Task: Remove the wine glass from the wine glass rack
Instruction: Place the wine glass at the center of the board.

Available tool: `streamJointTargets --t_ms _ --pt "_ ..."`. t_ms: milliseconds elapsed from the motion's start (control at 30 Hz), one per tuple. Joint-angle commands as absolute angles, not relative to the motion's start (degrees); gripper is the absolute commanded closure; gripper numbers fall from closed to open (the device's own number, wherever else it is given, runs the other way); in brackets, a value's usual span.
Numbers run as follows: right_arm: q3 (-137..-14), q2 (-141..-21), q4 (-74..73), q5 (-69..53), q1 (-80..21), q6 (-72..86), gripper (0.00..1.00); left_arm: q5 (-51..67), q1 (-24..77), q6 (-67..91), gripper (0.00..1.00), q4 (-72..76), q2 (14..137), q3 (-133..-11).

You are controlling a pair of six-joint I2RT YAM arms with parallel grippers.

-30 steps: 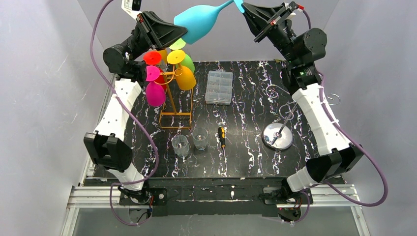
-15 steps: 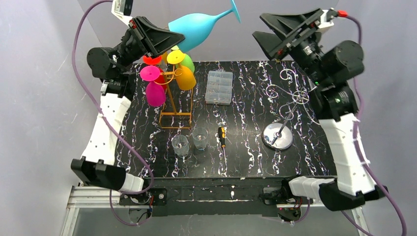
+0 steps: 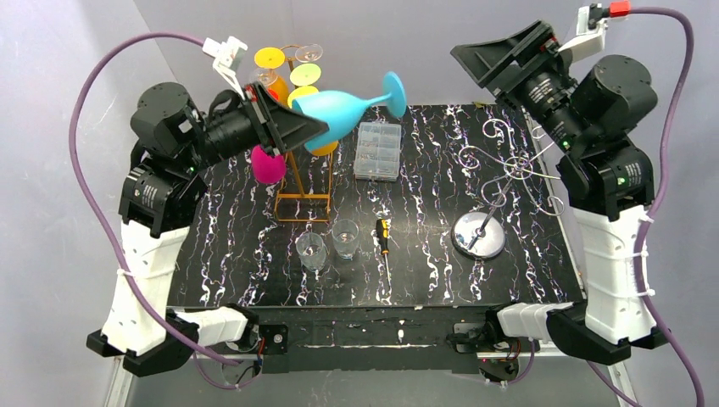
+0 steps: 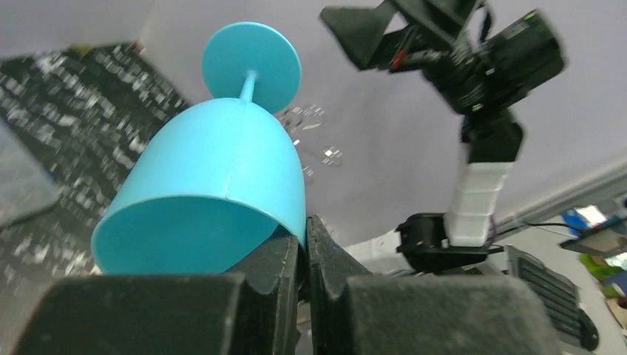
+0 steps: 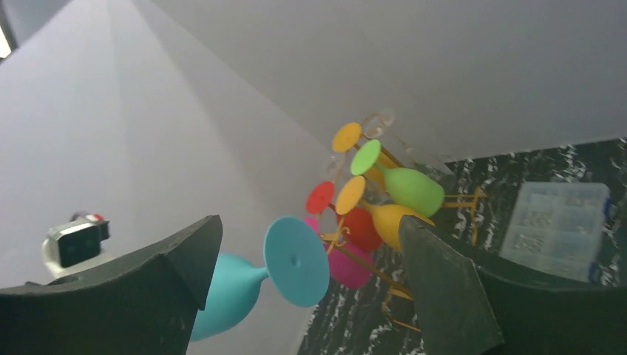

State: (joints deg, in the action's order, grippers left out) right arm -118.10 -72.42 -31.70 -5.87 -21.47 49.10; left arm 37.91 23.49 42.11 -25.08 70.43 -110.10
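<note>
A turquoise wine glass (image 3: 343, 108) lies tilted in the air in front of the gold wire rack (image 3: 301, 182), foot pointing right. My left gripper (image 3: 315, 127) is shut on the rim of its bowl; in the left wrist view the fingers (image 4: 282, 259) pinch the bowl's wall (image 4: 222, 170). My right gripper (image 3: 475, 64) hangs open, well to the right of the glass and apart from it. In the right wrist view the glass's foot (image 5: 296, 260) shows between the wide-open gripper (image 5: 309, 222). The rack (image 5: 451, 198) still holds magenta (image 3: 268, 165), orange, green and red glasses.
On the black marbled table (image 3: 424, 280) sit a clear plastic box (image 3: 378, 151), two clear tumblers (image 3: 312, 250) (image 3: 345, 238), a small screwdriver (image 3: 383, 235) and a silver wire stand with a round base (image 3: 480, 234).
My right gripper let go of the turquoise glass's foot, opened wide and drew back to the right. My left arm carried the glass down and forward, in front of the rack.
</note>
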Motion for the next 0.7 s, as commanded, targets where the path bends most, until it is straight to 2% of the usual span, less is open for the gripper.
streamJointTargets --t_ms 0,200,400,667 --pt "-119.7 -73.9 -37.2 -1.6 -21.4 39.4 0.02 25.3 28.5 28.9 1.00 -50.3 70.3 -112.1" --pt "-121.9 -77.4 -40.3 -2.2 -21.4 36.0 0.02 15.5 41.0 23.9 1.00 -63.6 71.4 -112.1" --pt "-121.9 -79.2 -41.2 -1.7 -21.4 34.6 0.02 6.6 53.1 22.1 1.00 -70.6 74.7 -110.9" --pt "-122.0 -76.9 -41.1 5.5 -21.4 33.4 0.02 -4.3 56.5 19.8 1.00 -71.7 86.2 -115.1"
